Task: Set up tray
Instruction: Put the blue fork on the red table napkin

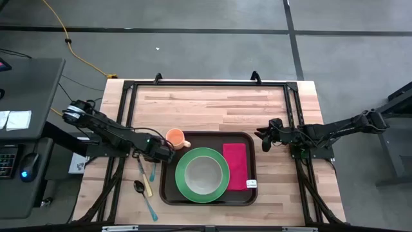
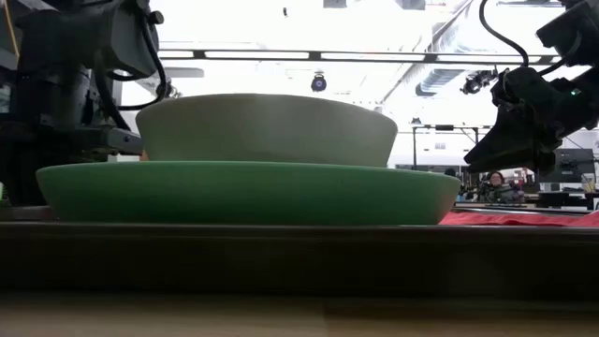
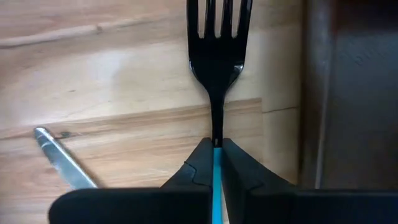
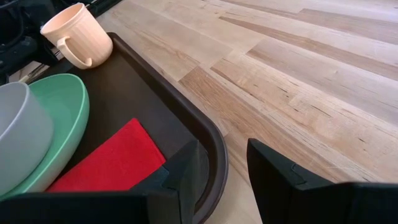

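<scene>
Here the tray sits low and centre in the high view on the wooden desk, carrying a green plate with a grey bowl, a red napkin and a peach mug. The left gripper, just left of the tray, is clamped on a fork with a blue handle. The right gripper, at the tray's upper right, has its fingers apart and empty. A spoon lies at lower left.
</scene>
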